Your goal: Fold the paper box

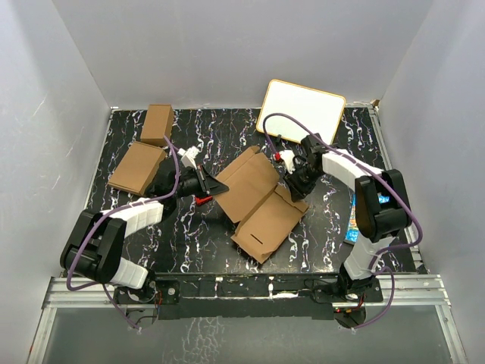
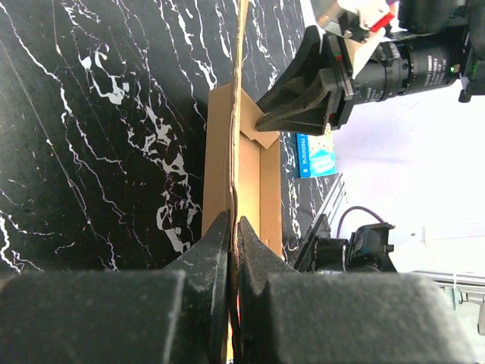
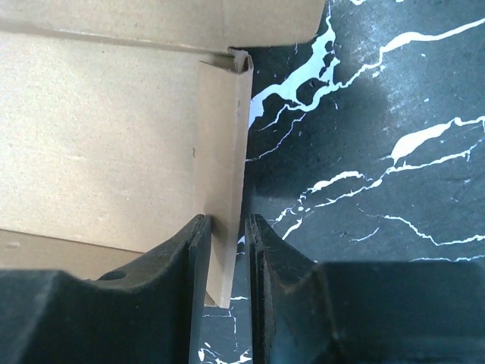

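Observation:
The paper box (image 1: 258,203) is a plain brown cardboard sheet, partly folded, lying mid-table with one panel raised. My left gripper (image 1: 218,186) is at its left edge and is shut on the thin cardboard edge (image 2: 236,114), seen edge-on in the left wrist view between my fingertips (image 2: 234,227). My right gripper (image 1: 295,186) is at the box's right side. In the right wrist view its jaws (image 3: 228,227) stand slightly apart astride a narrow side flap (image 3: 222,152). The flap touches the left finger, with a gap to the right one.
Two other brown cartons (image 1: 158,123) (image 1: 137,167) sit at the back left. A white board (image 1: 301,110) leans at the back right. A blue packet (image 1: 355,220) lies by the right arm. White walls enclose the black marbled table (image 1: 197,235).

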You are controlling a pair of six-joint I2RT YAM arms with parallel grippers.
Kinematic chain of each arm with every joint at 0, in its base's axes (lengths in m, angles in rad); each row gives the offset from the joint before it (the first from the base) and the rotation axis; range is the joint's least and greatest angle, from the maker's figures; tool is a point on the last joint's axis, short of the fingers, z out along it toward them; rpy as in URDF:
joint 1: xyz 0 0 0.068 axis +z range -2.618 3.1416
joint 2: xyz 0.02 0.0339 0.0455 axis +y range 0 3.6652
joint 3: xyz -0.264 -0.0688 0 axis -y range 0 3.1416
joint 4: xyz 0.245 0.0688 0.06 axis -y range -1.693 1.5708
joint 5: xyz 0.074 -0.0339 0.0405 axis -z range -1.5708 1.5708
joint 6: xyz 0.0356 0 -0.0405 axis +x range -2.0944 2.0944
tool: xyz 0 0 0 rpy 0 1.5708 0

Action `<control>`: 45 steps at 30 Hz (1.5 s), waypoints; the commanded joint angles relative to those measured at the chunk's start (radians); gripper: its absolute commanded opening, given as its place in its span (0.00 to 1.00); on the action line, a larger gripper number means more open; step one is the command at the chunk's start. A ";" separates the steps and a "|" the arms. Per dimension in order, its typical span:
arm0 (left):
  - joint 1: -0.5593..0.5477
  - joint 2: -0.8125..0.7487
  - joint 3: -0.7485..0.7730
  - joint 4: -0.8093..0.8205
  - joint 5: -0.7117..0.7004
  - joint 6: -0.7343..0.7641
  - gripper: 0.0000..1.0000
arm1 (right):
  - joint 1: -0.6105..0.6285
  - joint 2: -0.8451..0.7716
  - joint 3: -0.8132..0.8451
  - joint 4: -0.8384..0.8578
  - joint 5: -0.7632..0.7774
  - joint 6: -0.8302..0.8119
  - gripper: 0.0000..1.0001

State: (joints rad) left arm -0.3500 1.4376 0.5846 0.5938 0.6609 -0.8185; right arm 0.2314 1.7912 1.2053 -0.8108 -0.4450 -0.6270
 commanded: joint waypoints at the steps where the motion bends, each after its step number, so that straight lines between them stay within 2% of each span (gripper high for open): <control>1: 0.006 -0.044 -0.017 0.048 -0.013 0.010 0.00 | -0.005 -0.097 -0.050 0.133 0.012 0.022 0.30; 10: 0.005 -0.035 -0.016 0.064 0.003 0.005 0.00 | -0.003 -0.111 -0.116 0.230 -0.013 0.052 0.35; 27: 0.006 -0.017 -0.005 0.073 0.028 0.007 0.00 | 0.010 -0.074 -0.145 0.295 0.012 0.058 0.42; 31: 0.006 -0.018 -0.005 0.069 0.032 0.011 0.00 | 0.011 -0.066 -0.146 0.298 0.007 0.052 0.46; 39: 0.006 -0.016 -0.001 0.073 0.041 0.016 0.00 | 0.012 -0.052 -0.137 0.314 -0.014 0.050 0.46; 45: 0.004 -0.011 0.003 0.074 0.046 0.020 0.00 | 0.027 -0.013 -0.142 0.345 0.015 0.056 0.41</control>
State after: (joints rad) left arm -0.3485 1.4361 0.5690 0.6357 0.6720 -0.8112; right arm 0.2440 1.7611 1.0641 -0.5365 -0.4446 -0.5747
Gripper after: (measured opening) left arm 0.013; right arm 0.439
